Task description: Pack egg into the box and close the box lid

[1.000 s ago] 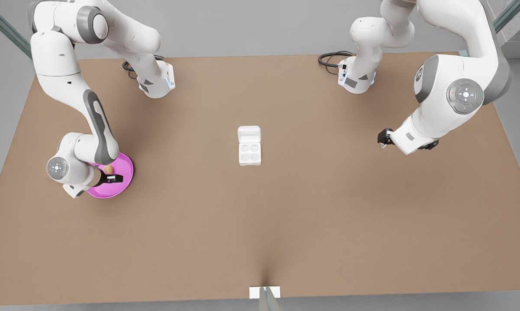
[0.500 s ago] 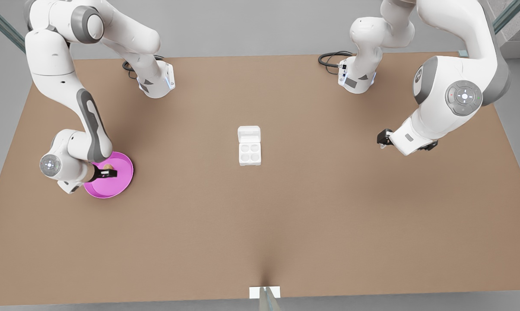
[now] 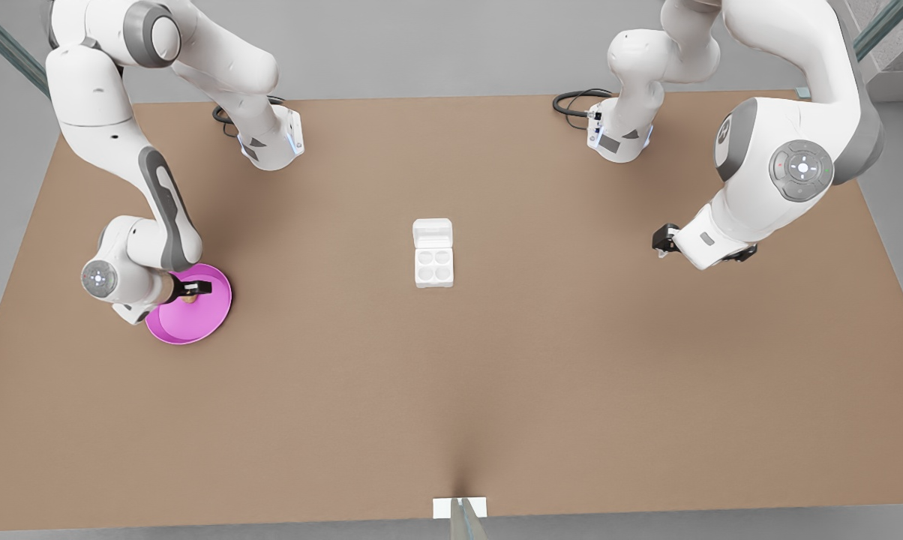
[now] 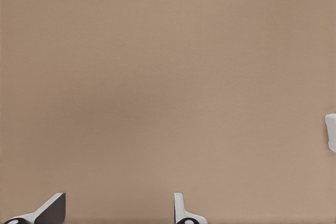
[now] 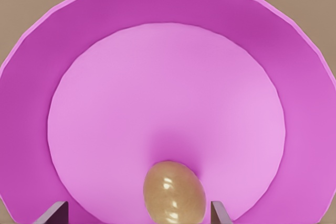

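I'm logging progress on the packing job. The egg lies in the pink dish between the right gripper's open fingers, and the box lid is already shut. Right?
Not quite: the box lid is open, folded back behind the box, whose four cups show empty in the front view. The rest holds: the egg lies in the pink dish between the right gripper's open fingers.

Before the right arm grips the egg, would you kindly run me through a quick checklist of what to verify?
1. Egg lies in the pink dish: ok.
2. Right tool is over the dish, egg between its open fingers: ok.
3. Fingers touching the egg: not yet.
4. Box has four empty cups: ok.
5. Box lid is folded back, open: ok.
6. Left tool waits open over bare table: ok.
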